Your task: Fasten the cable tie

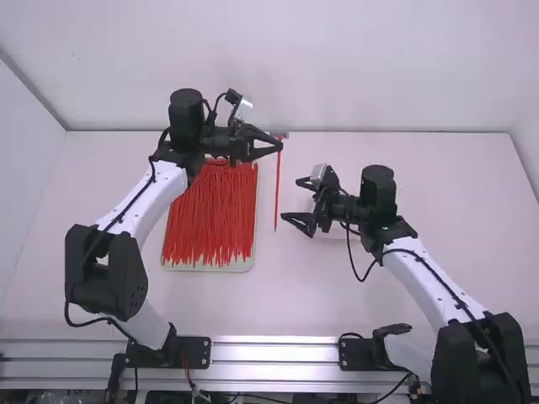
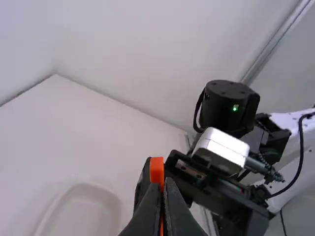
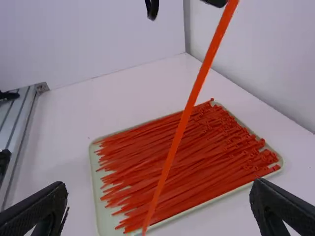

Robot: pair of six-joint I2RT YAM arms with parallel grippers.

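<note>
One red cable tie (image 1: 277, 181) hangs straight down from my left gripper (image 1: 279, 143), which is shut on its head end above the table, just right of the tray. In the left wrist view the tie's head (image 2: 156, 169) sticks up between the pinched fingertips. My right gripper (image 1: 300, 220) stands open, high over the table, a little to the right of the tie's lower tip. In the right wrist view the hanging tie (image 3: 189, 110) crosses between the wide-spread fingers (image 3: 37, 209), untouched.
A pale tray (image 1: 210, 265) holding dozens of red cable ties (image 1: 215, 210) lies left of centre, under the left arm. A second shallow white tray (image 1: 333, 231) sits beneath the right gripper. Open table lies to the right and in front.
</note>
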